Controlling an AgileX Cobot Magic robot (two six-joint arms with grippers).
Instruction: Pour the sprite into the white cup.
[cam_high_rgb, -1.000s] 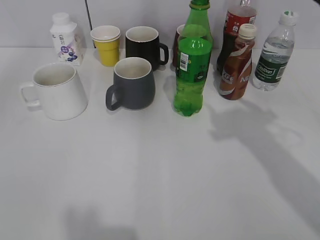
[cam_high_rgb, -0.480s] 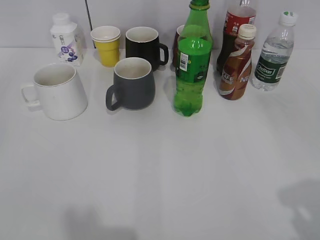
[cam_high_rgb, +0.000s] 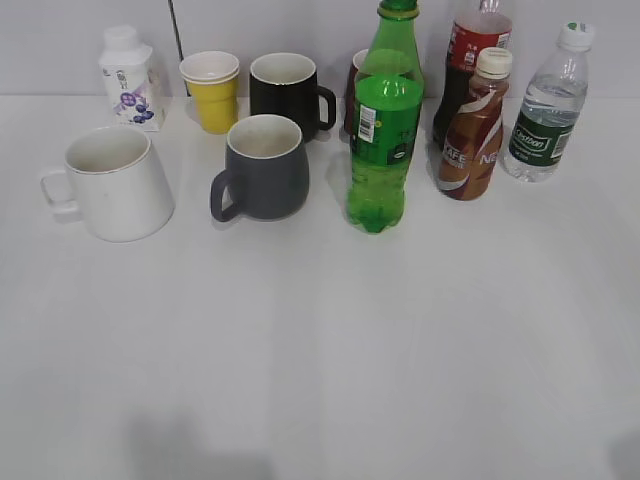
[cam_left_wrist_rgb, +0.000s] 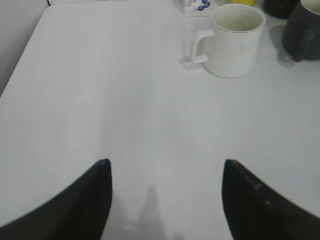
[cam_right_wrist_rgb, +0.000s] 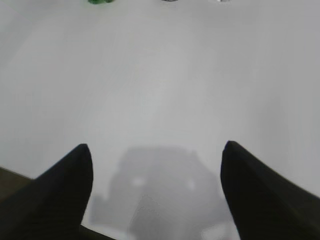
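Note:
The sprite (cam_high_rgb: 384, 130), a tall green bottle with a green label and barcode, stands upright at the table's middle back. Its base shows at the top edge of the right wrist view (cam_right_wrist_rgb: 99, 2). The white cup (cam_high_rgb: 112, 183), a large white mug with its handle to the left, stands empty at the left; it also shows in the left wrist view (cam_left_wrist_rgb: 235, 42). My left gripper (cam_left_wrist_rgb: 165, 167) is open and empty over bare table, well short of the cup. My right gripper (cam_right_wrist_rgb: 156, 150) is open and empty over bare table near the front edge. Neither gripper shows in the exterior view.
A grey mug (cam_high_rgb: 262, 168) stands between cup and sprite. Behind are a yellow cup (cam_high_rgb: 213, 90), a black mug (cam_high_rgb: 288, 92), and a small white milk bottle (cam_high_rgb: 128, 77). A brown coffee bottle (cam_high_rgb: 474, 128), a red-labelled bottle (cam_high_rgb: 470, 50) and a clear water bottle (cam_high_rgb: 548, 105) stand right of the sprite.
The arm's shadow on the right of the table has drawn back toward the front right corner and nearly left the view. The objects have not moved.

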